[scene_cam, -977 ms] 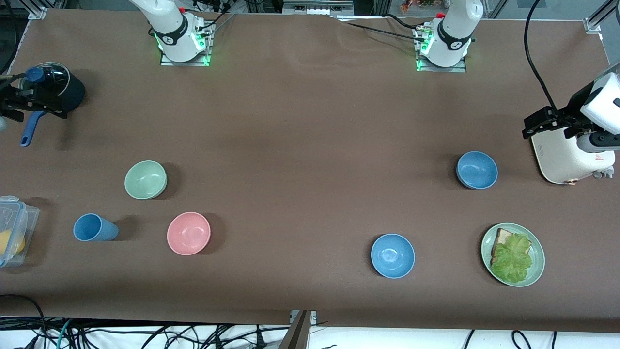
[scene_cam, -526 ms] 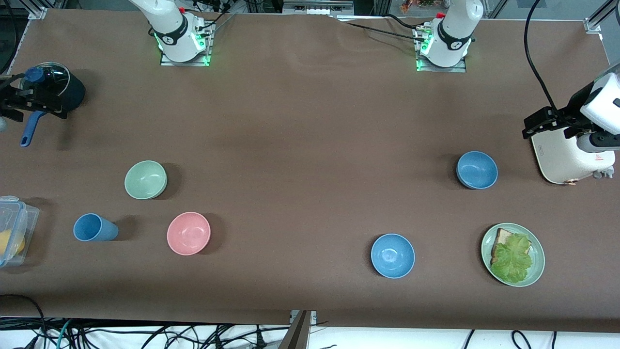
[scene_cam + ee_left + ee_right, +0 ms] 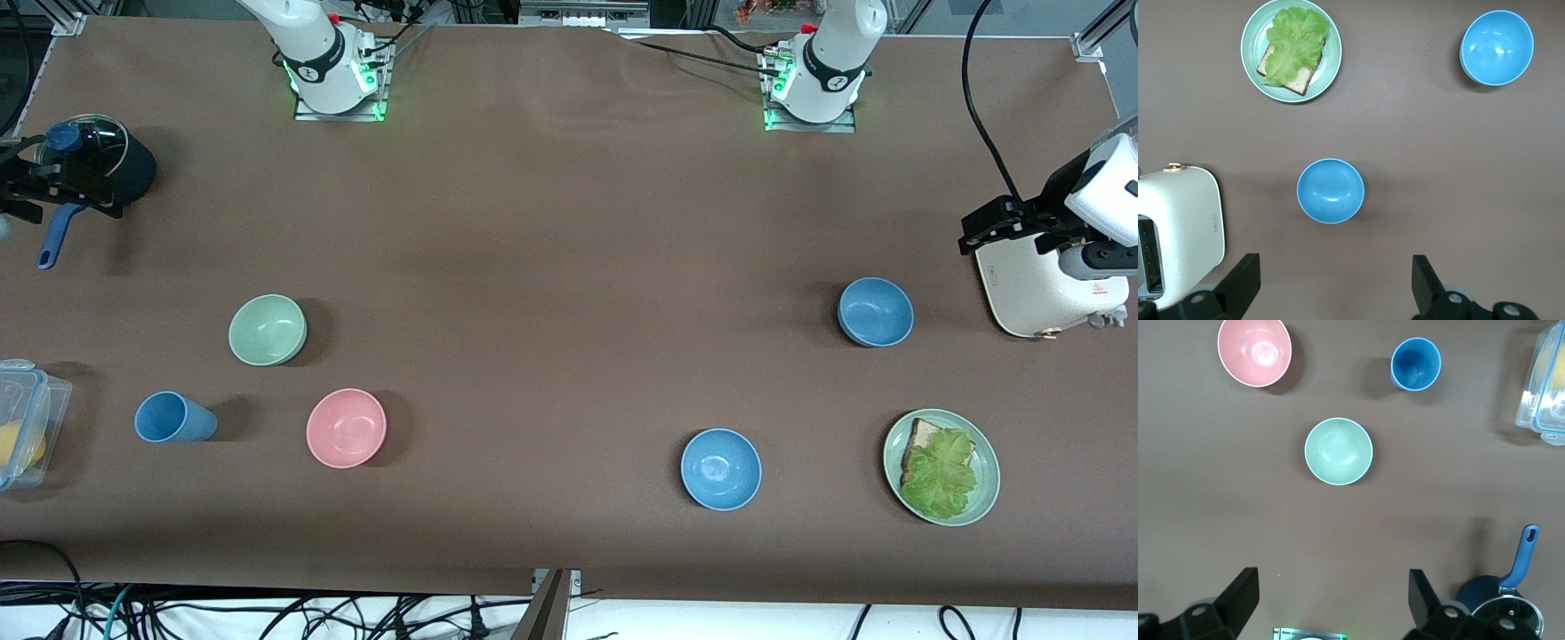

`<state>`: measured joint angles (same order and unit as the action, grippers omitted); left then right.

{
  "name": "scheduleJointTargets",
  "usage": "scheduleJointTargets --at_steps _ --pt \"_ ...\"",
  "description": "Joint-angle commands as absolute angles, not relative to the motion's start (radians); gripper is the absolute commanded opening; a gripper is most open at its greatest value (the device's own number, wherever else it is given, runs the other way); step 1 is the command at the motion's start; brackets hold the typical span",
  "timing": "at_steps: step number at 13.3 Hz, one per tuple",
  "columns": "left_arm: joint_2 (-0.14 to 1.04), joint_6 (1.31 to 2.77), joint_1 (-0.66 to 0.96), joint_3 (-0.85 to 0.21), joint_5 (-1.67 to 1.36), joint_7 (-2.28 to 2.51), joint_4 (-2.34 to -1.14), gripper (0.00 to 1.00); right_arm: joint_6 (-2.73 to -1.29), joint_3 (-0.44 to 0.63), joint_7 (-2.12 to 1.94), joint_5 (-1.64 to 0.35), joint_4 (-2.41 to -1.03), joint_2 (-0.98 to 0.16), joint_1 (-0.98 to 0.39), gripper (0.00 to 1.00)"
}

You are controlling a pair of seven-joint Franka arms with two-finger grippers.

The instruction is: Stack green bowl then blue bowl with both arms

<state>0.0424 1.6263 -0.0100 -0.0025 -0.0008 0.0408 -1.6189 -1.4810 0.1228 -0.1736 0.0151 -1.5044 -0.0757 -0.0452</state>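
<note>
Green bowl toward the right arm's end, near pink bowl and blue cup | blue bowl beside toaster | left gripper spread empty over the toaster, seemingly raised | right gripper spread empty over the pot
</note>
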Motion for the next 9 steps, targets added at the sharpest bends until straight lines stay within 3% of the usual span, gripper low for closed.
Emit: scheduleJointTargets --at_steps 1,9 --pt "0.054 1.625 -0.008 -0.006 -0.006 0.040 -1.585 1.00 -1.474 0.118 -0.170 0.028 -1.480 -0.084 -0.038 0.99" --pt "0.060 1.618 -0.008 -0.008 -0.006 0.037 -1.582 1.00 -1.474 0.118 -0.170 0.028 -1.480 -0.084 -0.038 0.99"
